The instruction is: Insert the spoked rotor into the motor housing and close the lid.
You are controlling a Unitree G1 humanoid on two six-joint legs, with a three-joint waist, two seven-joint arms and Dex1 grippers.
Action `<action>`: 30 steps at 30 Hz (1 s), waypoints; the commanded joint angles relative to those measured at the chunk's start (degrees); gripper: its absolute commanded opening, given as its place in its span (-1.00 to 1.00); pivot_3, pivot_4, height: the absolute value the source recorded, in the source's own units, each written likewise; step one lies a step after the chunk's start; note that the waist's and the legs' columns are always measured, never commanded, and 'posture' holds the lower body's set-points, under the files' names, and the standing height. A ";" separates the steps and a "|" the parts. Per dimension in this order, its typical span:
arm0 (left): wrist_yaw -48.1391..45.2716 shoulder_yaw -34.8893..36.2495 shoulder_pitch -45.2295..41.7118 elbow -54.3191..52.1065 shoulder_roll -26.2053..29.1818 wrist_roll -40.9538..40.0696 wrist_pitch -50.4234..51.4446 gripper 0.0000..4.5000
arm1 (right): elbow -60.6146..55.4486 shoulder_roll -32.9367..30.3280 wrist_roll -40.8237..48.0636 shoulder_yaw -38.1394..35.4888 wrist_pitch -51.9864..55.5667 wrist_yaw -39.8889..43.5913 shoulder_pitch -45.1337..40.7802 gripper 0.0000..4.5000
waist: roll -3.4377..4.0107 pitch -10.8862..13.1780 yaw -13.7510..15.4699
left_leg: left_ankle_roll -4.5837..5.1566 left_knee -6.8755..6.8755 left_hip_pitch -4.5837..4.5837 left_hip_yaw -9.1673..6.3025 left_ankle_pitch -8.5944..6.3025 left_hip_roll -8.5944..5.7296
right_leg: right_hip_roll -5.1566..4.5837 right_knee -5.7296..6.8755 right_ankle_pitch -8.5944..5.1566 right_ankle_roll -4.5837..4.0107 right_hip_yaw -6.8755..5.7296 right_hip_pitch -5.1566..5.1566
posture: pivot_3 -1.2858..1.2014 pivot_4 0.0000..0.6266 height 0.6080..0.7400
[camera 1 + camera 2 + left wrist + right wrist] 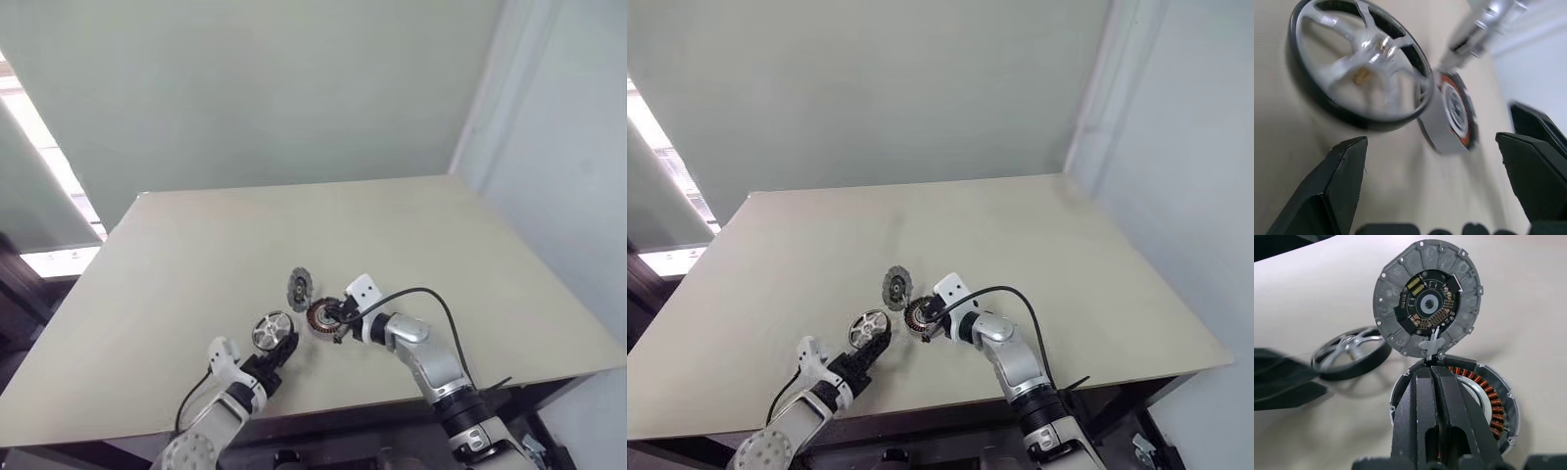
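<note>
1. Now the right end effector (1431,369), fingers together, sits over the dark round motor housing with coppery windings (1493,404), its tips by the grey notched lid (1427,296) just beyond.
2. Ahead of the wide-apart left end effector (1432,161) lies the shiny silver spoked rotor (1359,63) on the beige bench (196,255).

Worktop (196,294): we find all three parts grouped near its front edge, around the middle.
Spoked rotor (272,329): leftmost part, lying on the worktop just left of the motor housing.
Motor housing (322,318): we place it right of the rotor and in front of the lid.
Lid (299,287): farthest back, behind the housing.
Left hand (282,354): just in front of the rotor, apart from it.
Right hand (338,315): we see it at the housing, reaching in from the right.
</note>
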 commanded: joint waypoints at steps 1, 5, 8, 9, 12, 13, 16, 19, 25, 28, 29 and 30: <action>4.38 3.92 -4.17 3.42 -2.74 -2.09 -3.41 1.00 | -3.40 -0.22 0.75 -0.26 -0.94 0.02 -0.84 -0.98 | -0.01 0.00 0.03 | 0.00 0.00 0.00 0.00 0.00 -0.01 | -0.01 -0.01 0.00 0.00 0.01 0.01 | 0.03 -1.00 1.00; 7.14 6.15 -7.09 6.84 -4.84 -3.28 -5.09 1.00 | -4.08 -0.67 0.84 -0.37 -0.85 -0.02 -0.27 -0.98 | -0.03 -0.01 0.03 | 0.00 0.03 -0.01 -0.03 0.00 -0.01 | 0.01 -0.01 0.00 0.00 -0.01 0.02 | 0.03 -1.00 1.00; 7.99 6.10 -8.33 8.53 -5.35 -3.05 -6.03 1.00 | -4.76 -0.95 0.94 -0.63 -0.63 -0.31 0.21 -0.98 | -0.04 -0.02 -0.02 | -0.01 0.05 0.01 -0.02 0.00 -0.01 | 0.02 -0.01 0.00 0.00 -0.01 0.05 | 0.03 -1.00 1.00; 8.35 6.04 -8.69 9.23 -5.43 -2.87 -6.45 1.00 | -4.99 -1.05 1.00 -0.73 -0.54 -0.42 0.35 -0.98 | -0.04 -0.02 -0.02 | -0.01 0.07 0.02 -0.02 0.00 -0.01 | 0.03 -0.01 0.00 0.00 -0.01 0.06 | 0.03 -1.00 1.00; 9.31 5.74 -9.29 10.65 -5.68 -2.34 -7.47 1.00 | -5.70 -1.37 1.17 -1.07 -0.32 -0.81 0.80 -0.98 | -0.04 -0.02 -0.02 | -0.02 0.12 0.04 -0.03 0.01 -0.01 | 0.03 0.00 0.00 0.00 -0.01 0.11 | 0.03 -1.00 1.00; 9.49 5.52 -9.29 10.93 -5.61 -2.08 -7.65 1.00 | -5.91 -1.50 1.23 -1.20 -0.25 -0.94 0.94 -0.98 | -0.04 -0.02 -0.02 | -0.02 0.13 0.05 -0.03 0.01 -0.01 | 0.03 0.00 0.00 0.00 -0.01 0.13 | 0.03 -1.00 1.00; 10.13 5.46 -9.14 11.65 -5.41 -1.98 -8.18 0.58 | -6.48 -1.94 1.34 -1.60 -0.04 -1.29 1.47 -1.00 | -0.03 -0.02 -0.06 | -0.03 0.15 0.08 0.00 0.01 0.00 | 0.03 0.00 0.00 0.00 0.00 0.15 | 0.03 -1.00 1.00; 10.97 5.77 -9.10 12.43 -5.09 -2.13 -8.45 0.11 | -6.89 -2.22 1.43 -1.85 0.15 -1.45 1.84 -1.00 | -0.03 -0.02 -0.05 | -0.03 0.13 0.07 0.00 0.00 0.00 | 0.02 0.00 0.00 0.00 0.00 0.13 | 0.03 -1.00 1.00; 11.34 5.83 -8.89 12.69 -4.86 -2.56 -8.93 -0.47 | -7.31 -2.51 1.57 -2.08 0.39 -1.63 2.15 -1.00 | -0.04 -0.03 -0.05 | -0.03 0.07 0.06 -0.02 0.00 -0.01 | 0.03 -0.01 0.00 0.00 -0.01 0.11 | 0.03 -1.00 1.00; 11.33 6.15 -8.75 12.34 -4.75 -3.13 -8.96 -0.47 | -7.32 -2.66 1.74 -2.02 0.38 -1.75 2.14 -1.00 | -0.05 -0.03 -0.08 | -0.04 0.12 0.06 0.01 0.00 0.00 | 0.02 -0.01 0.00 0.00 0.00 0.11 | 0.03 -1.00 1.00; 11.21 6.23 -8.67 12.17 -4.71 -3.35 -8.94 -0.47 | -7.30 -2.70 1.78 -2.00 0.36 -1.77 2.14 -1.00 | -0.05 -0.03 -0.08 | -0.04 0.12 0.06 0.02 0.00 0.00 | 0.02 -0.01 0.00 0.00 0.01 0.11 | 0.03 -1.00 1.00; 9.35 6.46 -7.82 10.71 -4.63 -4.41 -9.18 -0.47 | -7.21 -2.75 1.80 -2.05 0.30 -1.81 2.12 -1.00 | -0.06 -0.03 -0.09 | -0.04 0.11 0.06 0.02 0.00 0.00 | 0.02 -0.01 0.00 0.00 0.01 0.11 | 0.03 -1.00 1.00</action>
